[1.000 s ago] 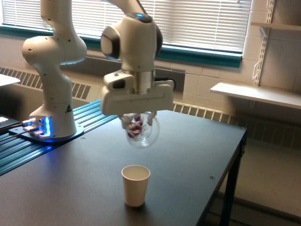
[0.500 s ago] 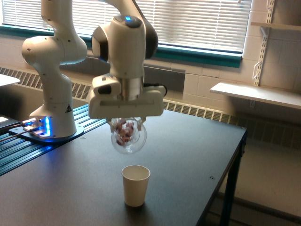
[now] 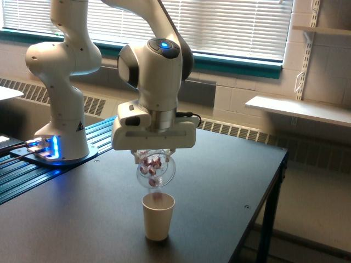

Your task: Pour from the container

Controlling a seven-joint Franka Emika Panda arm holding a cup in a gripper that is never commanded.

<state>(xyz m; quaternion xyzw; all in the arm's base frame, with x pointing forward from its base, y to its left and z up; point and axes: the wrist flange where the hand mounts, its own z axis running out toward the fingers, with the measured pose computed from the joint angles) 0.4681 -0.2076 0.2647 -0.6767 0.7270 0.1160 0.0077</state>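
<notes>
Window blinds [image 3: 230, 24] and a radiator [image 3: 236, 131] run along the back wall, and up front there's a dark table [image 3: 219, 175] with a white paper cup [image 3: 158, 215] standing near its front edge. Robot arm's gripper [image 3: 154, 155] hangs right over it, clamped on the clear jar [image 3: 155, 170], which is tipped mouth-down just above the cup's rim. You can see reddish-brown bits [image 3: 152, 163] bunched inside the jar, and one or two look like they're dropping out at the mouth [image 3: 157, 193], basically at the rim of the cup.

So it's mid-pour, I'd say. To do this bit well, I reckon the trick is keeping the jar's mouth centred over the cup and close to it, since the cup's opening looks narrower than the jar. Tilt slowly, because those pieces look clumpy and could all let go at once and bounce out onto the table. Also don't let the jar touch the cup: it's light paper and would probably tip over.
</notes>
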